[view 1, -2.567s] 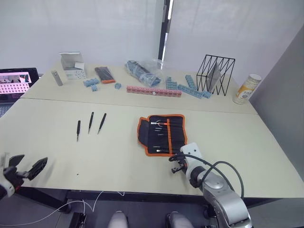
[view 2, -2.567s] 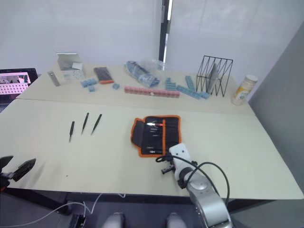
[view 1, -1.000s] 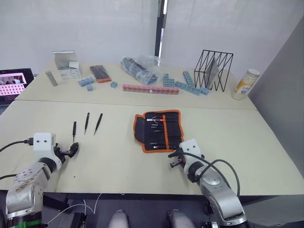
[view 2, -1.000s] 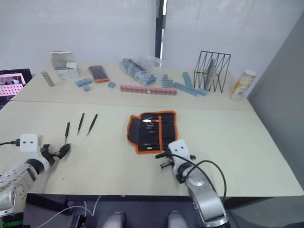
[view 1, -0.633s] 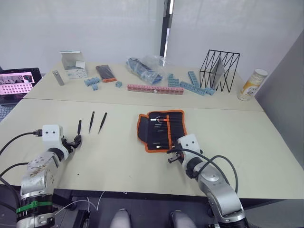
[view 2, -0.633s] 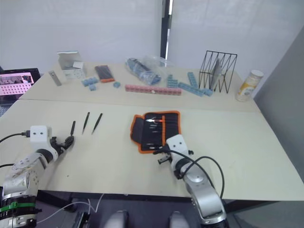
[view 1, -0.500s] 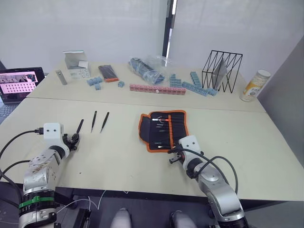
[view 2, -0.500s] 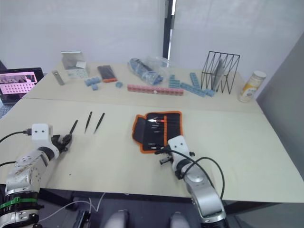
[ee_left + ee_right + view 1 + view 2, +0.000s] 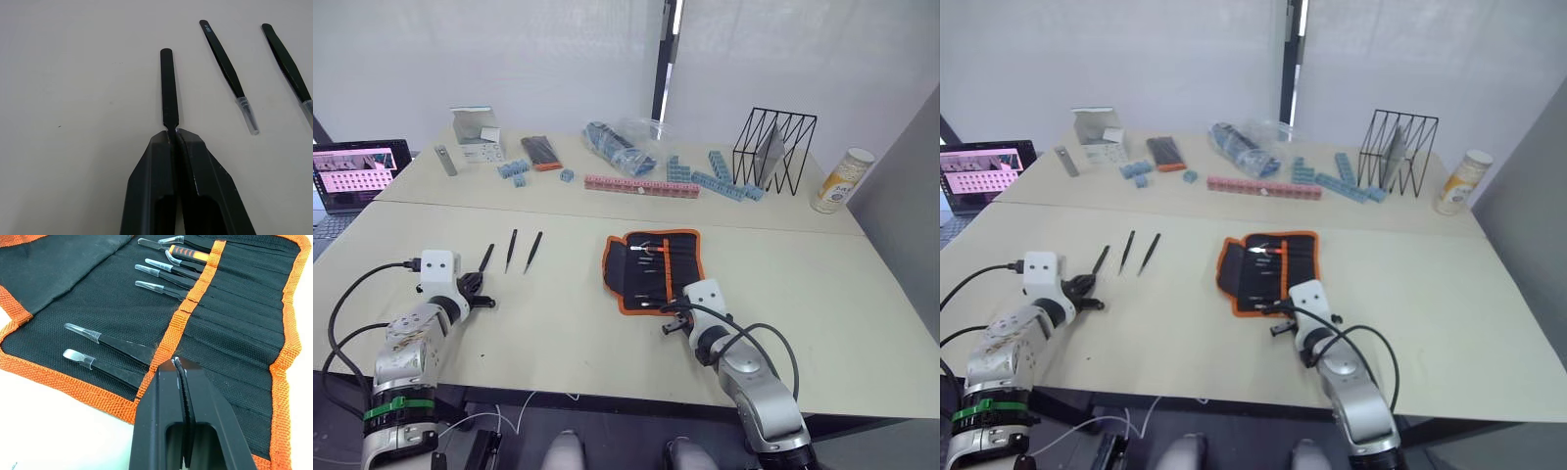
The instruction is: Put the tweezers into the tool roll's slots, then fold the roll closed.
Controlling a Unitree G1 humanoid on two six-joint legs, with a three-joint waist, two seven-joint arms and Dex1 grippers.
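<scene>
Two pale tables (image 9: 558, 323) stood end to end before a white wall, the far one crowded with blue blocks (image 9: 514, 171), a pink block strip (image 9: 641, 186), a wire rack (image 9: 773, 147), a can (image 9: 840, 181) and a small box (image 9: 475, 132), with a laptop (image 9: 352, 171) at nine o'clock. On the near table the roll (image 9: 654, 271) lay open at the middle, slots up, so that tools could go in from its left side; several capped tweezers already sat in the slots, as the right wrist view showed. The right gripper (image 9: 178, 369) rested at the roll's six o'clock edge, jaws pressed together on the orange band (image 9: 188, 308); whether it pinned the fabric or merely touched it could not be told, but holding the roll steady for loading seemed the likely reason. At eight o'clock the left gripper (image 9: 171, 134) lay low on the table with its jaws clamped on the near end of one tweezer (image 9: 167, 88), which pointed away toward twelve o'clock, a grip at the tip that would leave the back end free to slide into a slot. Two more tweezers (image 9: 522, 251) lay just beside it at its two o'clock, loose on the table and apart from each other. With three tools outside, the loading appeared roughly half done and the folding not begun.
</scene>
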